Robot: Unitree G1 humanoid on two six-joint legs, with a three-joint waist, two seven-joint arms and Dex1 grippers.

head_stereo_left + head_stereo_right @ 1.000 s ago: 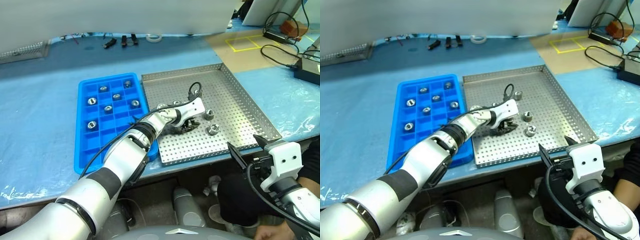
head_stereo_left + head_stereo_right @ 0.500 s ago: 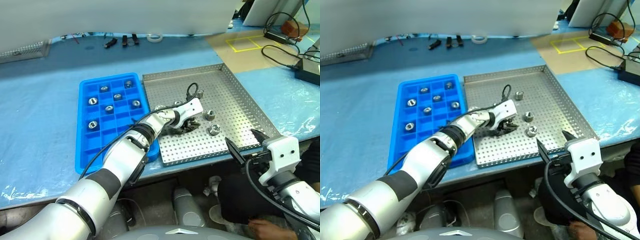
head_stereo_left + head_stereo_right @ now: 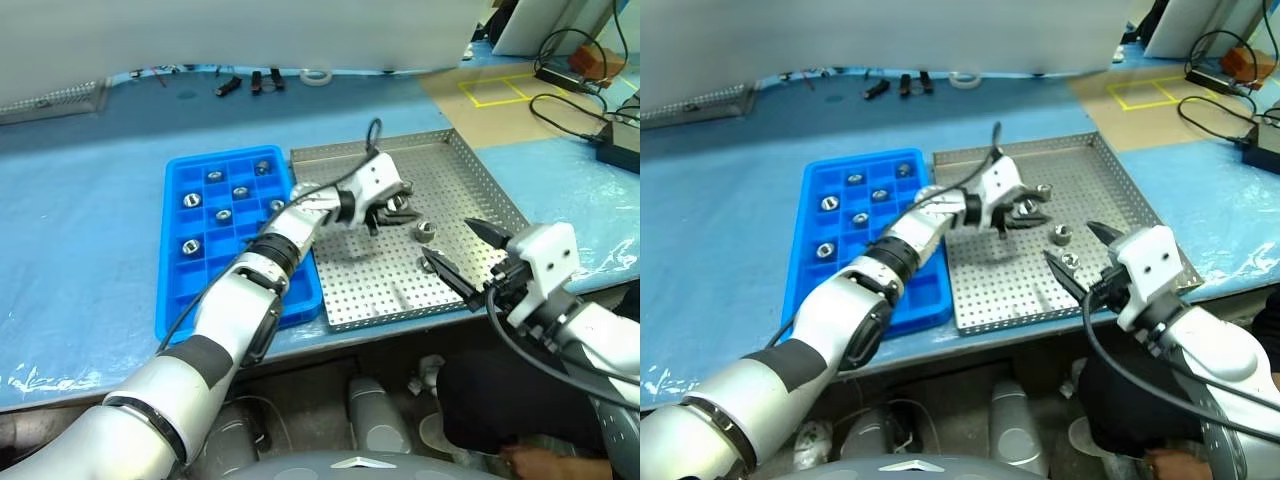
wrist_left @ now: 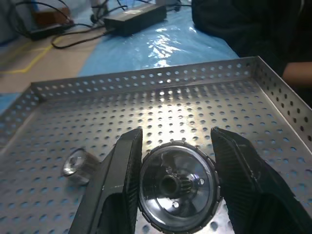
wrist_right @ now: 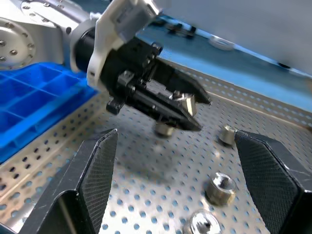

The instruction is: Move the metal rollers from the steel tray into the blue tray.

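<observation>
We see the blue tray [image 3: 236,240] with several rollers slotted. Left gripper [image 3: 392,208] is clenched on a metal roller [image 4: 176,185] above the steel tray [image 3: 455,180]. Right gripper [image 3: 463,253] fingers gape over loose rollers [image 5: 222,187].

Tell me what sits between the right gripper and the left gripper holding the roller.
In the right wrist view, loose metal rollers lie on the steel tray between the right gripper and left gripper.
</observation>
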